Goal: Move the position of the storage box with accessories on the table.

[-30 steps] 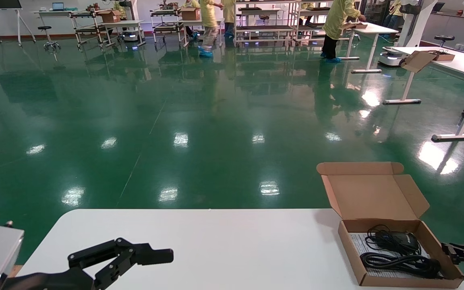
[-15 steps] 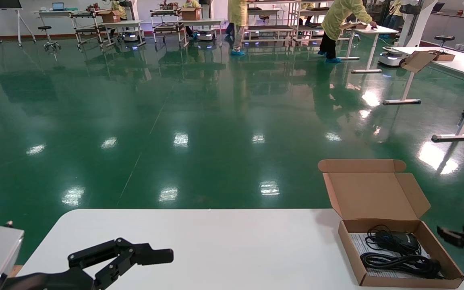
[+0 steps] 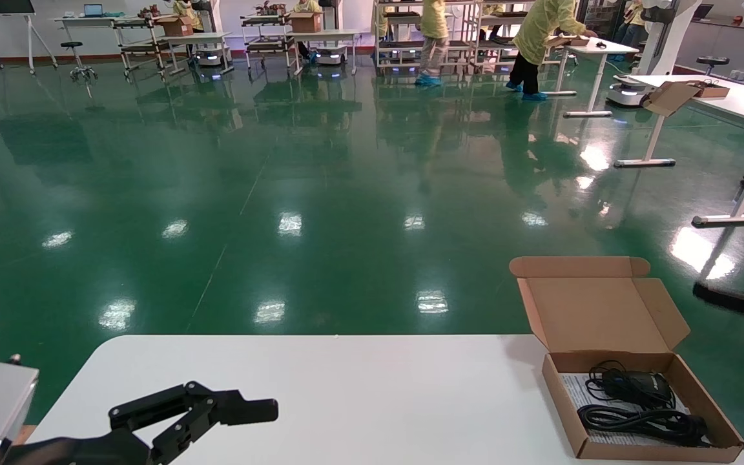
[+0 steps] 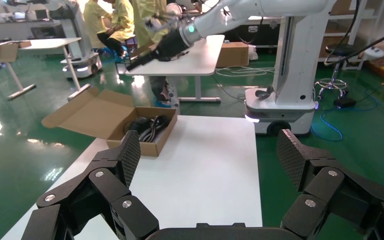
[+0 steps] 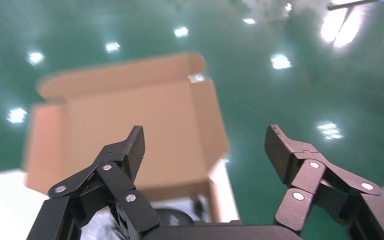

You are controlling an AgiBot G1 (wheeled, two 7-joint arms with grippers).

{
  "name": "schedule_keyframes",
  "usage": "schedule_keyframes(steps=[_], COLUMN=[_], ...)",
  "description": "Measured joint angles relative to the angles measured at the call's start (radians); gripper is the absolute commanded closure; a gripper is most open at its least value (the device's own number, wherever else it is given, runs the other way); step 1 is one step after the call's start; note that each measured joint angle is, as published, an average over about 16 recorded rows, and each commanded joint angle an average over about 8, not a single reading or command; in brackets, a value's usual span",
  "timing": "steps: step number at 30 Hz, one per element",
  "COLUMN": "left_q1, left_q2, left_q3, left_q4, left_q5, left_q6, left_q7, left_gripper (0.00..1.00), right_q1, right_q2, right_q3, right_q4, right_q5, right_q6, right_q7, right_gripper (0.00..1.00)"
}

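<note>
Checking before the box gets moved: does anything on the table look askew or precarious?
The storage box lies at the table's far right corner, its near corner at the edge, lid open. Cables and a power adapter sit inside; nothing spilled.

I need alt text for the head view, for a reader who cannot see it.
An open cardboard box holding a black power adapter, cables and paper sits at the right end of a white table. The open left gripper rests near the left; the right gripper hovers beyond the box.
</note>
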Motion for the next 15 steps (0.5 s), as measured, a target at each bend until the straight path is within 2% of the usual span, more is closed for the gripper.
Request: schedule_keyframes(steps=[15], left_q1=[0.0], left_q2=[0.0], left_q3=[0.0], left_q4=[0.0], left_q5=[0.0], left_q6=[0.0], left_q7=[0.0], left_gripper=[0.0], right_q1=[0.103], right_q2=[0.067], right_q3=[0.054], right_q4=[0.057], right_q5=[0.085], right_q6=[-0.36], right_q7=[0.13], right_gripper=[0.0])
